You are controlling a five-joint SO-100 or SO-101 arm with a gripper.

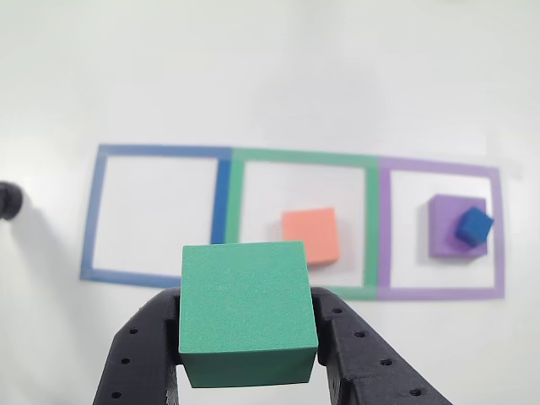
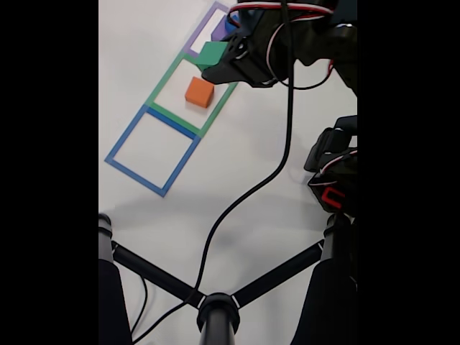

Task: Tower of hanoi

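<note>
I've got the green block [image 1: 247,310] clamped in the pincer [image 1: 248,337], lifted off the counter. Salmon block [image 1: 310,235] sits just beyond it (slightly right), likely the drop target.

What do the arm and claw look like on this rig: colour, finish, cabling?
The claw is matte black plastic, its two fingers dotted with small round holes. In the fixed view the arm is black too, with red and white wires looped over it and a black cable trailing across the white table.
</note>
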